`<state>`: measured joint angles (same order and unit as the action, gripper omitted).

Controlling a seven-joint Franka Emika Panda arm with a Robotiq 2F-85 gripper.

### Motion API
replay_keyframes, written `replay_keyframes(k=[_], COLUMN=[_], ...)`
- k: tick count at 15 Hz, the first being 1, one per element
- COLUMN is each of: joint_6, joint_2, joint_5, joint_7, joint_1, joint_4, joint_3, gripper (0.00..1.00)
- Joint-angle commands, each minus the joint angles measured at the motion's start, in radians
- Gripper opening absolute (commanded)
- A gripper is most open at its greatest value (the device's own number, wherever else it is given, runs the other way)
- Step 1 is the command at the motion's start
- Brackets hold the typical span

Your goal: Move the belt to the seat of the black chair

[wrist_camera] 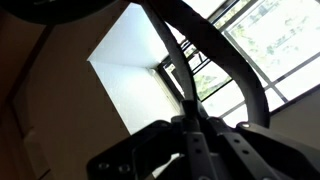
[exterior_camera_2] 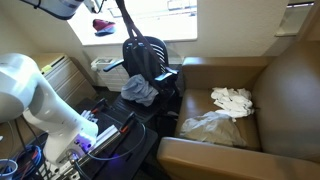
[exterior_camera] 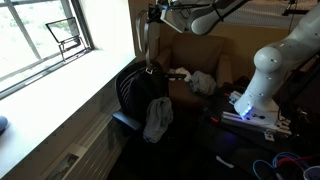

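Note:
The belt (exterior_camera: 147, 45) is a dark strap that hangs down from my gripper (exterior_camera: 153, 13) above the black chair (exterior_camera: 135, 90). Its lower end reaches about the top of the chair's backrest. In an exterior view the belt (exterior_camera_2: 128, 25) runs down towards the black chair (exterior_camera_2: 145, 55); the jaws are out of that frame. In the wrist view my gripper (wrist_camera: 195, 125) is shut on the belt (wrist_camera: 190, 60), which loops away against the window. A grey cloth (exterior_camera: 157, 118) lies on the chair's seat, and it also shows in an exterior view (exterior_camera_2: 140, 90).
A brown armchair (exterior_camera_2: 290, 90) with white cloths (exterior_camera_2: 232, 100) on its seat stands beside the black chair. A window and wide sill (exterior_camera: 60, 85) lie along one side. The robot base (exterior_camera: 255, 95) stands on a black table, with cables (exterior_camera_2: 30, 160) beside it.

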<state>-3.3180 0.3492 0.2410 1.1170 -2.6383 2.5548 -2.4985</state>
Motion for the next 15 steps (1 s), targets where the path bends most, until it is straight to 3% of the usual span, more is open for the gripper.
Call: replay_keyframes(k=[1, 5, 7, 8, 13, 15], joint_6=[0.036, 0.03, 0.116, 0.215, 0.651, 0.809], joint_2=[0.102, 0.28, 0.391, 0.442, 0.651, 0.758], joint_5=[-0.002, -0.06, -0.085, -0.232, -0.412, -0.452], joint_7=[0.088, 0.166, 0.196, 0.051, -0.295, -0.409], joint_1=[0.0, 0.006, 0.009, 0.014, 0.023, 0.067], joint_4=[-0.009, 0.008, 0.001, -0.011, -0.008, 0.029], joint_3=[0.007, -0.016, -0.032, -0.008, -0.095, -0.114], gripper=[0.01, 0.01, 0.01, 0.01, 0.01, 0.01])
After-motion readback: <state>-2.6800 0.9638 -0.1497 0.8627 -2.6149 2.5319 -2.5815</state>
